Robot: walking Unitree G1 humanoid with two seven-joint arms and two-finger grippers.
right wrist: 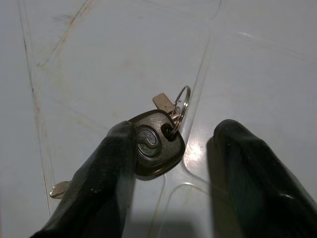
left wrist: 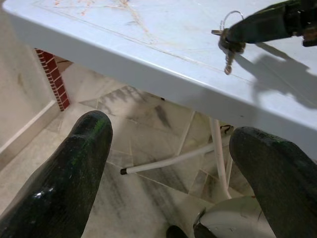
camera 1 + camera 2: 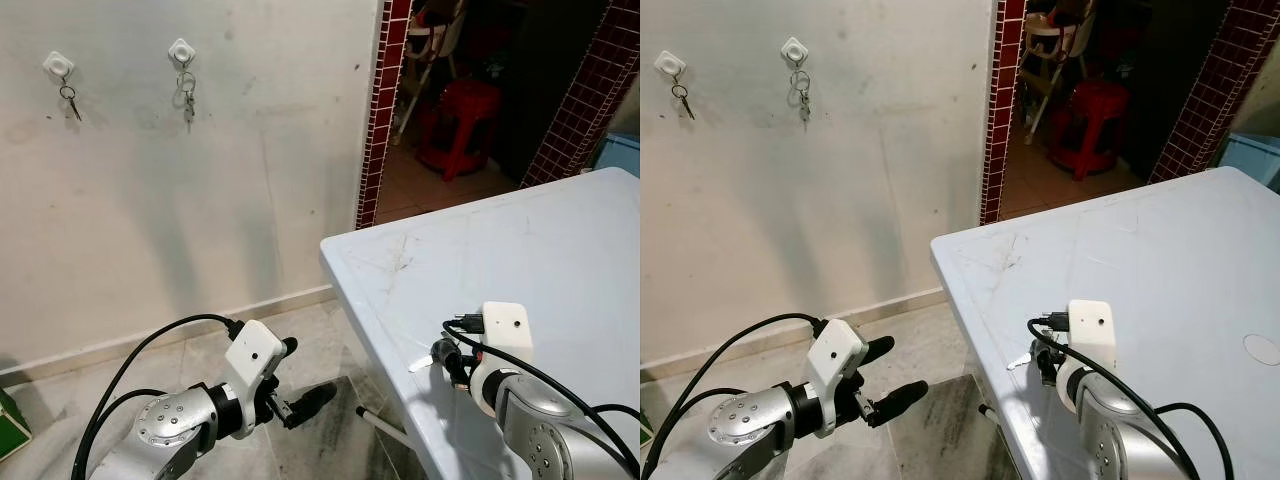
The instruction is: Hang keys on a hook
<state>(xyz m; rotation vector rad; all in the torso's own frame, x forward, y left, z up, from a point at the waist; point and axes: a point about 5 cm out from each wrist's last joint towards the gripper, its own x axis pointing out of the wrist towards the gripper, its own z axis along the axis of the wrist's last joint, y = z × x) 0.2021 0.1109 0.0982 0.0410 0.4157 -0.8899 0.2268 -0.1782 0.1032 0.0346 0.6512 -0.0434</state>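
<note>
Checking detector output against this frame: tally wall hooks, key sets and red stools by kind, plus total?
Wall hooks: 2, left hook and right hook
Key sets: 3, one on the left hook, one on the right hook, one on the table at the right gripper, black-fobbed keys
Red stools: 1
Total: 6

Right end effector (image 1: 173, 163) sits low in the lower right of the head view, fingers (image 1: 106, 173) spread apart. Left end effector (image 3: 885, 385) is at lower left, arm bent, fingers spread wide.
</note>
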